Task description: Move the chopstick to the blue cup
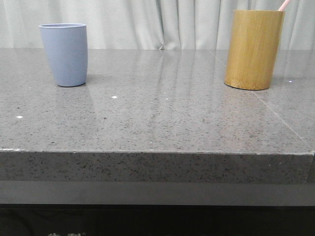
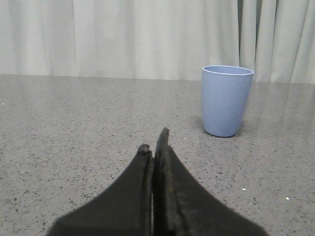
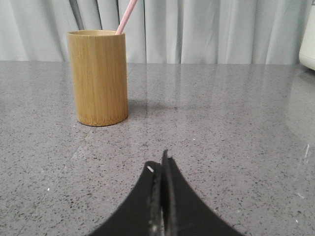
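The blue cup (image 1: 64, 54) stands upright at the table's far left; it also shows in the left wrist view (image 2: 226, 100). A pale pink chopstick (image 1: 284, 5) leans out of the tall bamboo holder (image 1: 253, 49) at the far right; only its thin end shows, also in the right wrist view (image 3: 126, 16) above the holder (image 3: 99, 77). My left gripper (image 2: 153, 145) is shut and empty, low over the table, short of the cup. My right gripper (image 3: 158, 166) is shut and empty, short of the holder. Neither gripper shows in the front view.
The grey speckled stone table (image 1: 162, 118) has its front edge near the camera. Pale curtains hang behind it. A white object (image 3: 308, 46) shows at the edge of the right wrist view.
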You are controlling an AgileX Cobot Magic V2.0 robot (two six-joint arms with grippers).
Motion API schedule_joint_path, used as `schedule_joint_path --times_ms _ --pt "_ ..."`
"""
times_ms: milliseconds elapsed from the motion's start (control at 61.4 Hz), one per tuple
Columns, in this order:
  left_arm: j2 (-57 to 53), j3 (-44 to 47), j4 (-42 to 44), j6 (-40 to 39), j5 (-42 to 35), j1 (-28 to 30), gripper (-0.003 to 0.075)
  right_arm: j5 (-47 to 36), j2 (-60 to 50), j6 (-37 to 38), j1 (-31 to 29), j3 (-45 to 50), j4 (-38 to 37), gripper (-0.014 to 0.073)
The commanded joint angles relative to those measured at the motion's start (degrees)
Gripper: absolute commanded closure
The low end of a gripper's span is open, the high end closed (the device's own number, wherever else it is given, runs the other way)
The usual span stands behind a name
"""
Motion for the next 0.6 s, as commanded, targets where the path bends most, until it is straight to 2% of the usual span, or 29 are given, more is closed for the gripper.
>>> schedule_joint_path --times_ms 0,147,391,489,586 --pt "-1.3 0.7 -0.4 0.1 -5.1 -0.5 0.0739 -4.9 -1.3 0.0 -0.3 -0.2 0.1 0.0710" --pt "-1.3 0.7 -0.4 0.1 -5.1 -0.5 0.0739 -6.4 -1.3 0.0 -0.3 -0.2 0.1 0.0710" --pt "-1.3 0.1 -2.7 -0.2 -11.1 -0.5 0.0739 -11.2 -1.3 0.0 -0.3 -0.3 0.1 0.0710" --pt "-1.2 -2.6 -4.3 -0.2 -10.6 -0.5 0.0739 -10.8 -1.3 0.0 -0.3 -2.6 0.2 0.0710" --pt "-1.0 -7.5 -4.3 -0.2 -6.1 -0.5 0.0739 -6.8 -1.2 0.0 -0.3 -7.3 0.2 0.0710"
